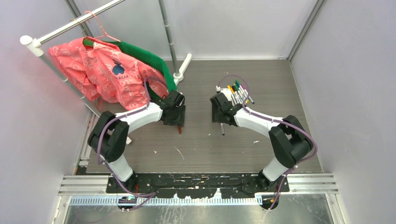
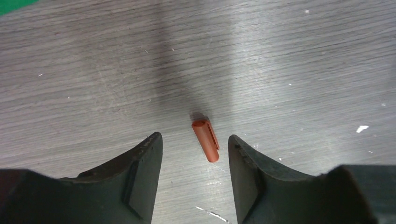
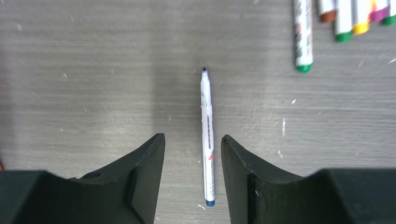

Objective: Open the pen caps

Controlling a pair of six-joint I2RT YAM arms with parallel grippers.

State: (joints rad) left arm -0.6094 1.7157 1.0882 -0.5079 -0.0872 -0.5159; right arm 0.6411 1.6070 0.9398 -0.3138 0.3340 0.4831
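Observation:
An orange pen cap [image 2: 206,140] lies loose on the table between the fingers of my left gripper [image 2: 194,136], which is open and empty just above it. In the top view the cap [image 1: 179,131] shows below the left gripper [image 1: 176,122]. My right gripper [image 3: 192,136] is open over an uncapped white pen [image 3: 208,140] that lies flat, its dark tip bare and pointing away. In the top view this pen [image 1: 222,129] pokes out under the right gripper [image 1: 220,119]. Several capped pens [image 1: 239,94] lie behind the right gripper; their green, yellow, brown and purple caps [image 3: 303,68] show at the upper right.
A clothes rail [image 1: 70,25] stands at the back left with a pink garment [image 1: 100,70] and a green one [image 1: 149,58] draped onto the table near the left arm. A white rail foot [image 1: 183,67] rests at the back centre. Walls close in both sides.

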